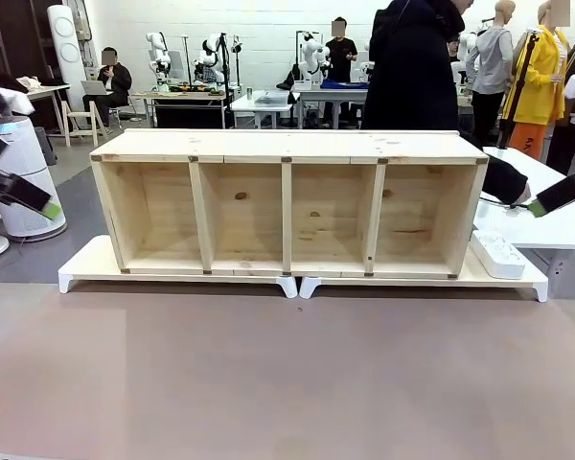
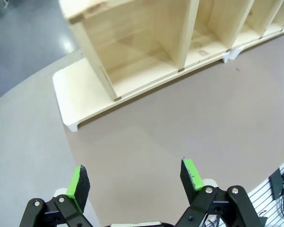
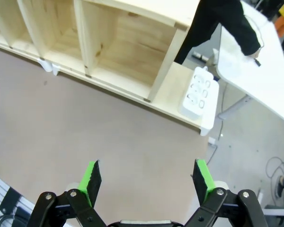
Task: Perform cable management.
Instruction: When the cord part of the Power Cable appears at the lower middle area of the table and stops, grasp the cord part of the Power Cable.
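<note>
In the left wrist view the left gripper (image 2: 135,172) is seen with its green pads spread wide and nothing held between them, above the bare brown table (image 2: 189,123). Beyond it, in the upper part of the frame, a wooden shelf (image 2: 146,38) is set on a white base (image 2: 80,94). In the right wrist view the right gripper (image 3: 149,172) is likewise spread wide and empty. The shelf's end compartment is seen at the top, and a white power strip (image 3: 199,93) is laid on the base just right of it. At the upper right a person's black sleeve (image 3: 241,28) is stretched onto a white side table (image 3: 255,85). The cable (image 3: 257,61) is found there by the person's hand, its small dark end lying on the white top. In the front view the grippers are seen at the left and right edges, well apart from the shelf.
</note>
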`<state>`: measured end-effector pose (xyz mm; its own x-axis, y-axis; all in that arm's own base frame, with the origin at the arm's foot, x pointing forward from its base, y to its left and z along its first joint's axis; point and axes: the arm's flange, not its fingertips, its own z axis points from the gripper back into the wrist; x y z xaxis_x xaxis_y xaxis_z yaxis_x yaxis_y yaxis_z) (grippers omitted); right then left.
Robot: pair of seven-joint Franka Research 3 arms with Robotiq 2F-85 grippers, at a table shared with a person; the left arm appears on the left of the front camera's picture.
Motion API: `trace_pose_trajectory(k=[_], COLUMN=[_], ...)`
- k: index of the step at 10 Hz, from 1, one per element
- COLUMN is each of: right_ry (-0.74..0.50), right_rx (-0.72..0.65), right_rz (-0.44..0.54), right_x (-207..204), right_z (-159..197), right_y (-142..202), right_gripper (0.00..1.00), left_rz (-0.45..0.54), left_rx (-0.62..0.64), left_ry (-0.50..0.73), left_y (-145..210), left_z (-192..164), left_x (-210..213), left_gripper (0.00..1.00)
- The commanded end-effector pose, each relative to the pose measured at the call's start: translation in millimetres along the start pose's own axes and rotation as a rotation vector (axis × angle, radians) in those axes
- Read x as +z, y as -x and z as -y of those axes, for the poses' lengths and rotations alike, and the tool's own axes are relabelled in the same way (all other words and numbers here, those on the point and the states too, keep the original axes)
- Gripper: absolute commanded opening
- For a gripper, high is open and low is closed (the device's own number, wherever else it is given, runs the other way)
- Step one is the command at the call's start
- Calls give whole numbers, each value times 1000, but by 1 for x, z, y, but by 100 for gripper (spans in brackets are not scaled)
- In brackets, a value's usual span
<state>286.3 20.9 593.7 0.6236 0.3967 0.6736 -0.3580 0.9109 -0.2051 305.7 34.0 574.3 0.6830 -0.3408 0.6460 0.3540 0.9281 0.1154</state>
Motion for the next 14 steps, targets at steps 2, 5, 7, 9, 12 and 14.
trace_pose_trajectory(k=[2, 5, 7, 9, 12, 14], right_ry=[46, 30, 16, 16, 16, 16], right_rx=[15, 19, 16, 16, 16, 16], right_rz=[22, 35, 36, 36, 36, 36], right_x=[2, 1, 56, 56, 56, 56], right_z=[-46, -50, -11, -11, -11, -11], right_y=[115, 113, 14, 14, 14, 14], right_gripper=[100, 100, 100, 100, 100, 100], left_rz=[55, 88, 74, 74, 74, 74], left_rx=[-13, -98, -45, -45, -45, -45], left_ry=[-56, -49, -39, -39, -39, -39], left_y=[137, 144, 27, 27, 27, 27], left_z=[54, 70, 10, 10, 10, 10], left_x=[5, 11, 86, 86, 86, 86], left_gripper=[100, 100, 100, 100, 100, 100])
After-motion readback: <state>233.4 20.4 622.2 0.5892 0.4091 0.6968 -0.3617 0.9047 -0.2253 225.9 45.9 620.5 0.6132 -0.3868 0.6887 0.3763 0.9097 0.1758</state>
